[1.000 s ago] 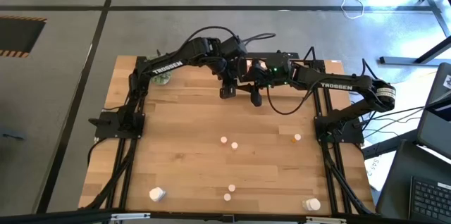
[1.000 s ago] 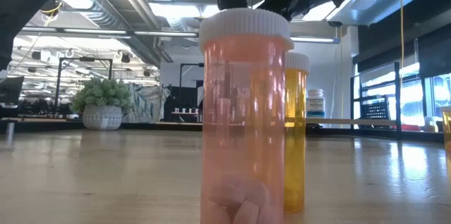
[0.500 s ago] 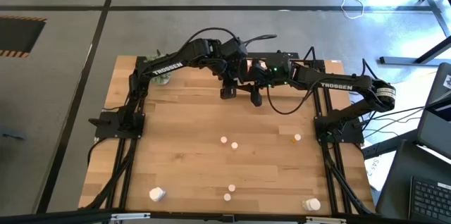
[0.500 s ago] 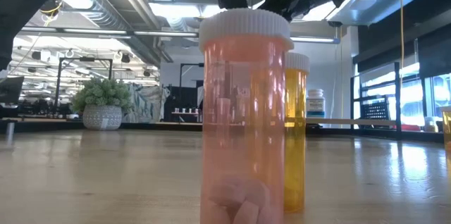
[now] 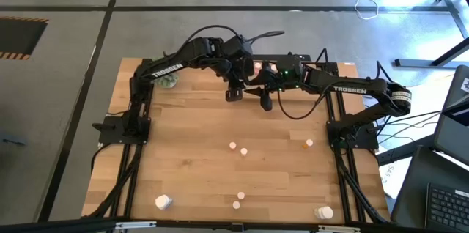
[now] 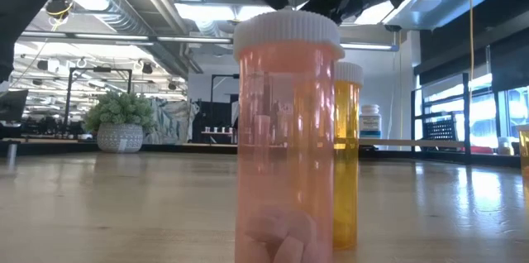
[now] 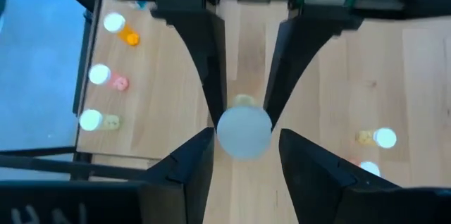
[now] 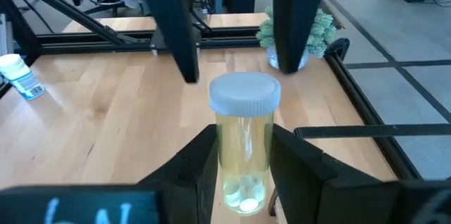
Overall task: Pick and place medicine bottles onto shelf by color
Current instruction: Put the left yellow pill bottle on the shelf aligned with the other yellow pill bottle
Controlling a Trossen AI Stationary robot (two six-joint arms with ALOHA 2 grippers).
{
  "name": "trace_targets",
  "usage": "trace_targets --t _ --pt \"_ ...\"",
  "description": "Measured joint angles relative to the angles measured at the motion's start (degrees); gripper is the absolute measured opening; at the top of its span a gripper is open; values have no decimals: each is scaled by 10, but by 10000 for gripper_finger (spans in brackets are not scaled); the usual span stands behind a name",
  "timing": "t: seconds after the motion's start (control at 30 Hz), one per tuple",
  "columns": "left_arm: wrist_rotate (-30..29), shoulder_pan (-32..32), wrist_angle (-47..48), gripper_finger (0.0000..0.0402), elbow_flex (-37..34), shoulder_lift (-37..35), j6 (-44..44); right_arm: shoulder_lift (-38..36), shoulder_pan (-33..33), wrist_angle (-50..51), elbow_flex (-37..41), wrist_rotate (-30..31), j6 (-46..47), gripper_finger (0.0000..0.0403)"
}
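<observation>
Hovering near the table's point(image 5: 190, 152) 12 o'clock edge, the left gripper point(image 5: 234, 94) keeps its fingers part open, holding nothing, facing a white-capped yellow bottle point(image 8: 244, 146). The right gripper point(image 5: 265, 103) is clamped on that upright bottle's body. Loose medicine bottles point(image 5: 238, 148) dot the tabletop from centre toward 6 o'clock

Legible markings, as we read them:

1. "TROSSEN", white capitals, on the left arm point(image 5: 168, 68) link, high view.
2. "TROSSEN", white capitals, on the right arm point(image 5: 350, 89) link, high view.

We make out a label on the white bottle point(image 8: 17, 76) standing on the tabletop point(image 8: 106, 111) in the right wrist view, but its print is too small to read.
</observation>
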State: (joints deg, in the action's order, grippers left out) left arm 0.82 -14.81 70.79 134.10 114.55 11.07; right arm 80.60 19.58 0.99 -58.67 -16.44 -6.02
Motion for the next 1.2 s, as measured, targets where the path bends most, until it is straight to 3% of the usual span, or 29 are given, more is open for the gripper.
trace_targets --t 0.3,0.77,0.97,1.2 --pt "-7 -2 3 154 0 -36 -9 0 3 -20 0 72 29 122" --pt "-37 -15 44 154 1 -95 -18 0 -3 -283 142 236 86 122" --pt "-45 -27 43 154 0 -96 -16 1 -3 -375 208 255 104 122" --pt "-47 -40 42 154 0 -96 -15 56 -3 -439 225 267 129 122"
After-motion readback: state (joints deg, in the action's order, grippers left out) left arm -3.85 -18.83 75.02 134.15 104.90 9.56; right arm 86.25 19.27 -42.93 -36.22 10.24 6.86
